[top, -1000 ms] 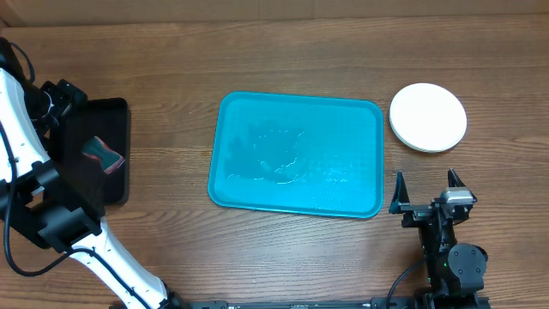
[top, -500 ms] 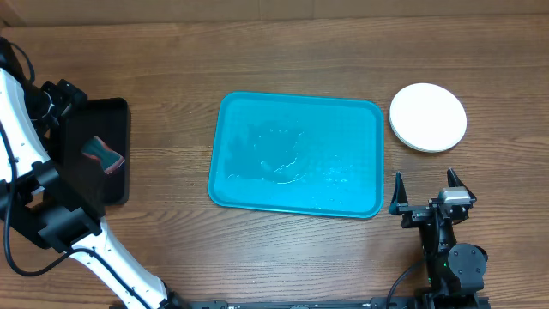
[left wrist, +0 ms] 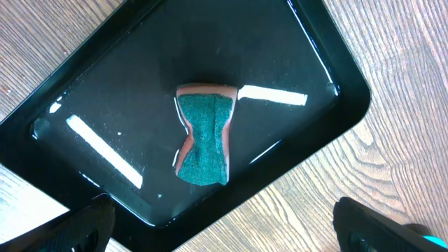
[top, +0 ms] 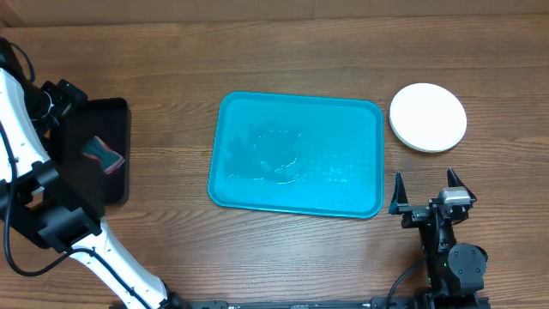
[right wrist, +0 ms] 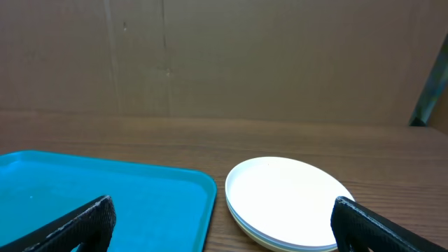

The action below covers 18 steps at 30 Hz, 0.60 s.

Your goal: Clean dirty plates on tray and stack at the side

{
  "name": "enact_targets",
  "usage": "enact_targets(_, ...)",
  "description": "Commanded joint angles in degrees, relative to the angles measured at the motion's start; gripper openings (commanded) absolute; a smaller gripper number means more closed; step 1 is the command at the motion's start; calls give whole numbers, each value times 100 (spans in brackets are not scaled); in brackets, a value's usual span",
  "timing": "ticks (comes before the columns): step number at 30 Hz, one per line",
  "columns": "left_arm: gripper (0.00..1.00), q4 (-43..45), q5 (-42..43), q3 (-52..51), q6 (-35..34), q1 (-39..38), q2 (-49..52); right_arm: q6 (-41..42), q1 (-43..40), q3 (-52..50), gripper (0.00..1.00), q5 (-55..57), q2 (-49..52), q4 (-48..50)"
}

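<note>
One stack of plates (top: 428, 118) sits beside the tray (top: 343, 129) at its two o'clock, twelve o'clock from the nearer right gripper (top: 425, 182); its jaws and those of the left gripper (left wrist: 227, 234) stand spread, empty.

place: lab-type test bench | evid: wood-grain table (top: 171, 60) + plain cardboard backdrop (right wrist: 224, 56) behind it

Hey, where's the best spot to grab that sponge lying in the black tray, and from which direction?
Pinch the sponge across its narrow waist, coming straight down. It lies flat in the black tray, green scrub face up, and its hourglass outline narrows mid-length, so a grip should seat there. The left tool hangs open above that tray.
</note>
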Motion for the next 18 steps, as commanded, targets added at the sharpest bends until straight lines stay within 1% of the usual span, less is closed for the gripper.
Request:
enact_targets(1,100,4,15,37,107,-39,-83,-44,0,-57,100,-44,-52,15)
enact_targets(7,100,4,9,37,109,-42,-85,-44,0,-57,100,-44,-52,15)
enact_targets(11,100,0,-398,37,164,-44,-179,-44,0,-57,100,-44,-52,15)
enact_targets(13,100,-129,-391,39,173,-42,-245,-44,0,-57,100,-44,-52,15)
enact_targets(15,100,-330,-271,37,79,-44,-328,-44,0,-57,100,-44,-52,15)
enact_targets(18,100,-470,240,37,42,-46,-542,-44,0,-57,100,-44,-52,15)
